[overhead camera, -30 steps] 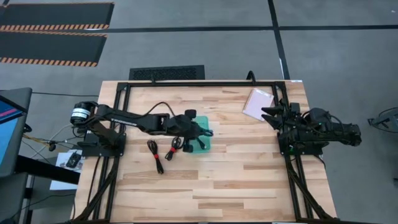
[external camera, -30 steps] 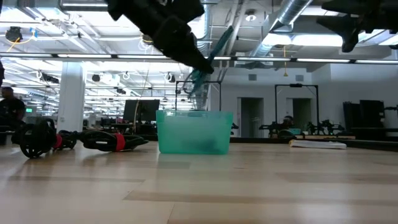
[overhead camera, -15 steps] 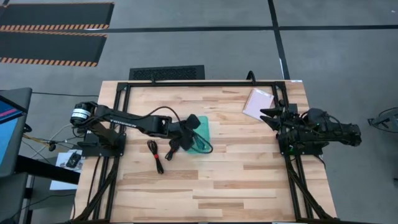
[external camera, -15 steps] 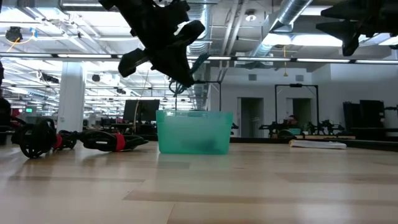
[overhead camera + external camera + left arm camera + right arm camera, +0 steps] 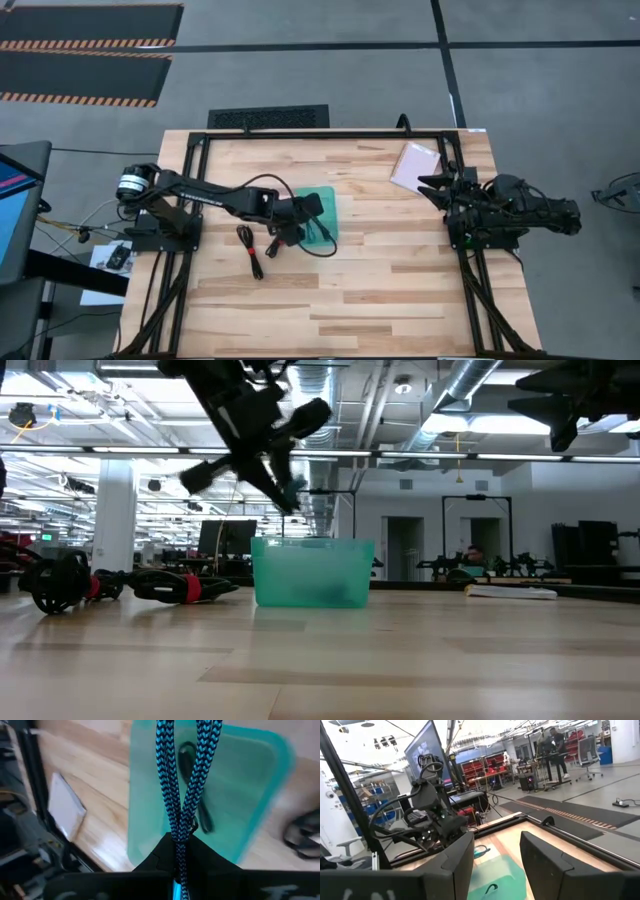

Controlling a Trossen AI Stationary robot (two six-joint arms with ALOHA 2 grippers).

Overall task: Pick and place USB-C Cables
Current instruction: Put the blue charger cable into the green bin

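My left gripper (image 5: 300, 216) hovers over the translucent teal tray (image 5: 326, 196) at mid-table, shut on a teal-blue braided USB-C cable (image 5: 167, 770). The cable's loop (image 5: 328, 246) hangs over the tray. A black cable (image 5: 204, 817) lies inside the tray. Two more black cables, one with a red tie (image 5: 274, 243) and one stretched out (image 5: 250, 252), lie on the wood left of the tray. My right gripper (image 5: 497, 855) waits open at the table's right edge, high above the wood. My left gripper pinches the teal-blue cable where two of its strands run side by side (image 5: 181, 836), between its two fingers. It comes slanting down from the table's left. The cable is lifted clear above the tray, its strands leading away from the fingertips.
A pale pink pad (image 5: 415, 165) lies at the far right of the table, close to my right arm. The black frame rail (image 5: 330, 134) runs along the far edge. Bare wood stretches across the near half.
My left gripper has rolled about its own axis above the tray, staying shut on the teal-blue cable. The cable's loop is still over the tray.
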